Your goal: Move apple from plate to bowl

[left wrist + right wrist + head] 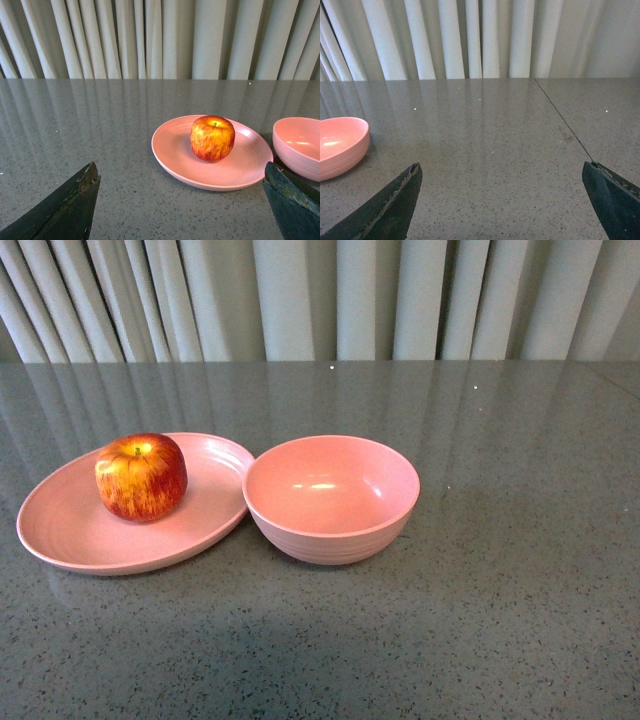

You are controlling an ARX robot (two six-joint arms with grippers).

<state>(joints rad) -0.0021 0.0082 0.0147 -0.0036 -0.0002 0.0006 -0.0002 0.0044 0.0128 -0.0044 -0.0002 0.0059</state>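
Observation:
The red apple with yellow streaks sits upright on the shallow pink plate, toward its back. The deep pink bowl stands empty just right of the plate, their rims almost touching. Neither arm shows in the front view. In the left wrist view the apple sits on the plate, with the bowl beside it. My left gripper is open and empty, short of the plate. My right gripper is open and empty over bare table, with the bowl off to one side.
The objects rest on a grey speckled table. A pale pleated curtain hangs behind its far edge. A thin seam runs across the tabletop in the right wrist view.

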